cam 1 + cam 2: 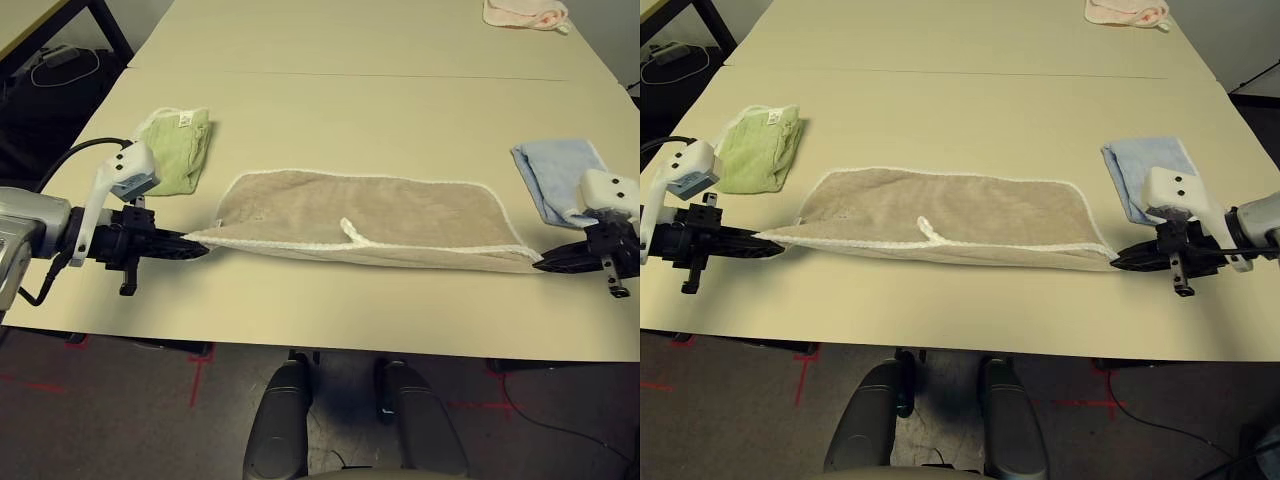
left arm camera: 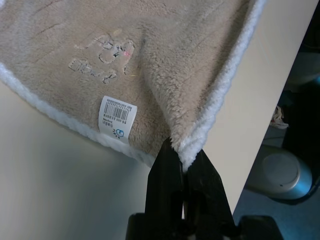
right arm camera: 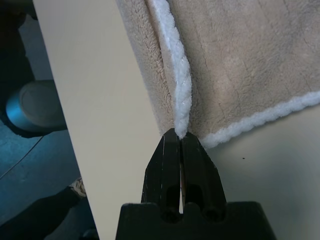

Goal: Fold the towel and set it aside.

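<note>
Towel stretched left-right, long axis across the table: left gripper and right gripper each clamped on a near corner.

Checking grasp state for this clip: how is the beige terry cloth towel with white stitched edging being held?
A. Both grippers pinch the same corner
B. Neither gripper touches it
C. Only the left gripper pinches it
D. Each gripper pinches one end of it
D: the left gripper is shut on one end's white edging of the beige terry cloth towel, and the right gripper is shut on the opposite end.
</note>
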